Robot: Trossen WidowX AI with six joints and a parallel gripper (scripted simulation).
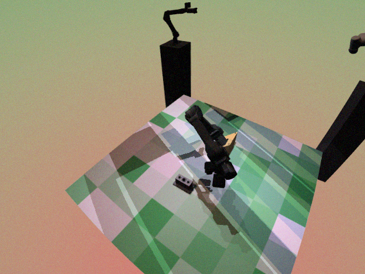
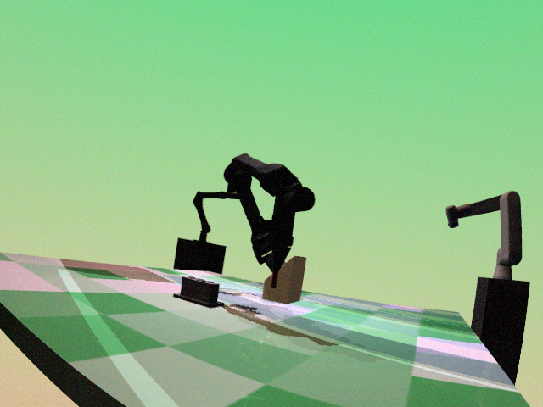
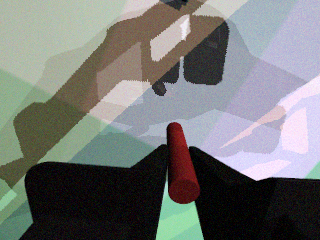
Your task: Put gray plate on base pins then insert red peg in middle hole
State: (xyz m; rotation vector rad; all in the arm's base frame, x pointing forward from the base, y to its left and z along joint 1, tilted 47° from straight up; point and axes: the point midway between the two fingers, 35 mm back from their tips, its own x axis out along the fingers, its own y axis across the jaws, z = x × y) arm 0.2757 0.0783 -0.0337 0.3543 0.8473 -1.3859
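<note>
Gripper was nearly closed, pinching red peg above checkered table. Base stood near, apart from peg; gray plate apparently on top, though view was dim.

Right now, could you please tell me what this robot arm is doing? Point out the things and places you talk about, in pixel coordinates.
The black robot arm has its jaws closed on a red cylindrical peg point(image 2: 274, 279) point(image 3: 181, 162), held above the checkered tabletop point(image 1: 194, 250) point(image 2: 210, 354). The dark block-shaped base point(image 1: 183, 181) point(image 2: 199, 290) stands apart from it, and the peg is not inserted there.
</note>
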